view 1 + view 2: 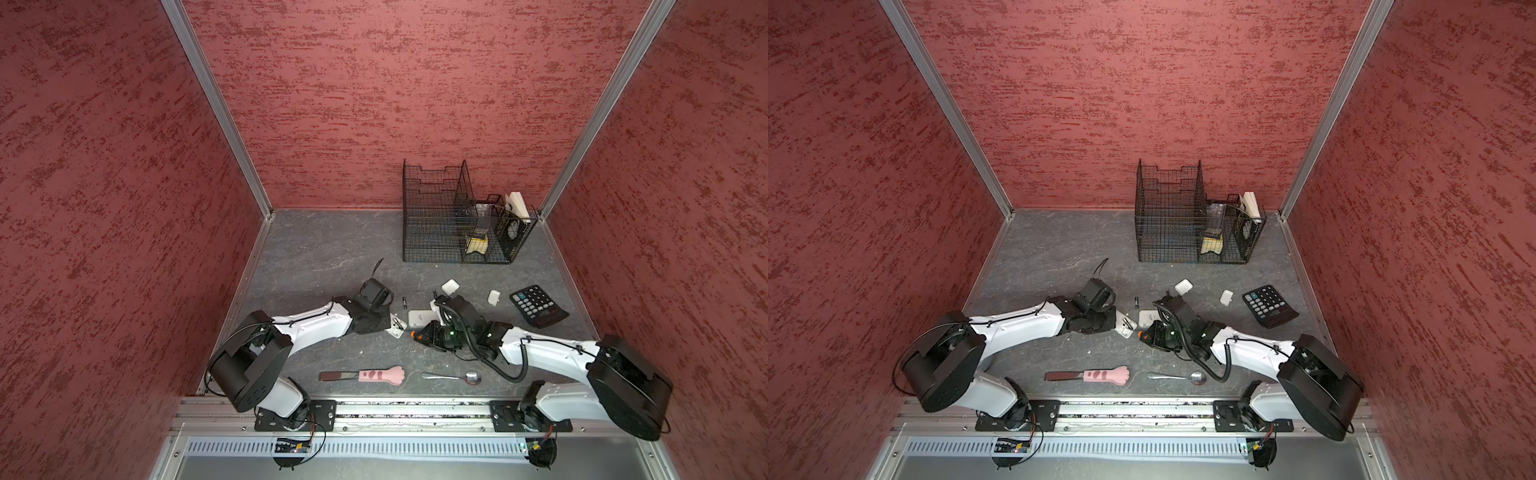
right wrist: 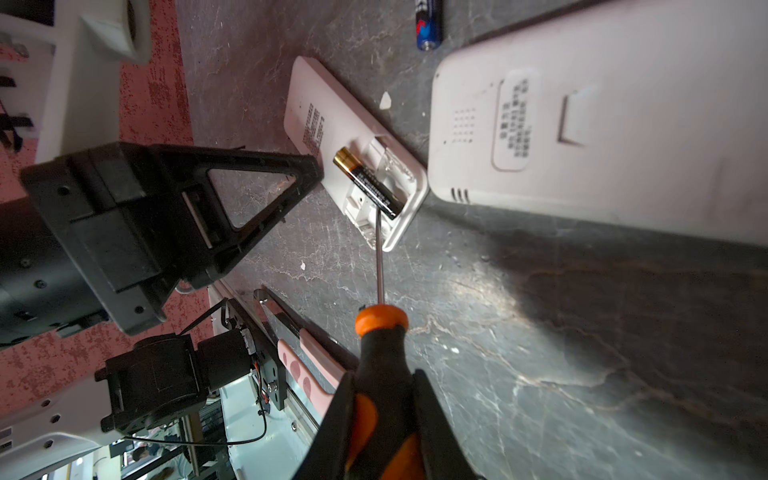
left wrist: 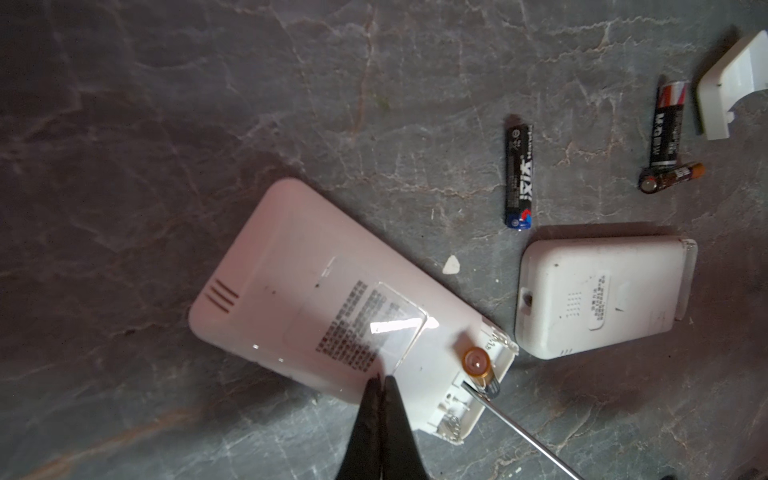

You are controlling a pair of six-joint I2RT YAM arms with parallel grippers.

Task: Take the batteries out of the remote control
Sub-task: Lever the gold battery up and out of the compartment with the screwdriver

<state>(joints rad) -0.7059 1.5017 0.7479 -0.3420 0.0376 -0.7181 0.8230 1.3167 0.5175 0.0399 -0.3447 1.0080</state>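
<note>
Steadying the white plastic remote control [image 3: 291, 282], the left gripper [image 3: 380, 380] pressed clenched, empty — the right gripper [image 2: 384, 374] clamped an orange-handled screwdriver [image 2: 380, 324] to pry its gold-capped black battery [image 2: 365, 178].

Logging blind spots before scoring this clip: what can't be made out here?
Remote buttons: face down, every view.
Screwdriver tip: wrist views, lost where it meets the battery.
Remote label: wrist views, print too blurred to read.
Left gripper: top views, jaws too small and dark to read.
</note>
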